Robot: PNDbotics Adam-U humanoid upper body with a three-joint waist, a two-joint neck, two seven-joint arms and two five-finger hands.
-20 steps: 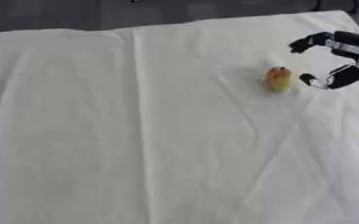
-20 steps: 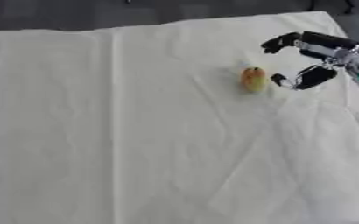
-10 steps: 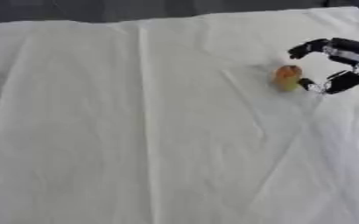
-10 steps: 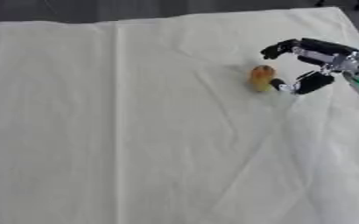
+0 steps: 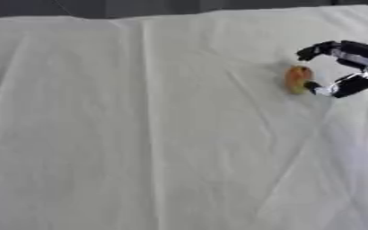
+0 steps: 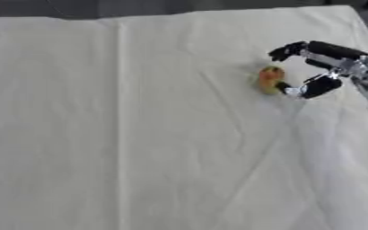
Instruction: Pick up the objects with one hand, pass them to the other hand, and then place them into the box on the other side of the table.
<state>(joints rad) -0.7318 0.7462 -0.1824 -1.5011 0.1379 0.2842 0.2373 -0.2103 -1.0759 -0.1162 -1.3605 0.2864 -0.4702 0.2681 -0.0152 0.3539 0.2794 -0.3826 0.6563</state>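
the right hand [image 6: 327,67] reached in from the right edge, its fingers [image 6: 291,49] and thumb [image 6: 291,90] spread in a wide curve and holding nothing. the thumb tip was just beside, perhaps touching, a small yellow-orange fruit [image 6: 270,79] that lay on the white cloth [image 6: 140,134] covering the table, in its far right part.

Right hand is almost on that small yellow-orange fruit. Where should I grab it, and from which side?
Grip the fruit across its rounded middle, coming from its right, where the right hand already brackets it: fingers curved above, thumb low beside it. It lies alone on the cloth, so nothing blocks closing.
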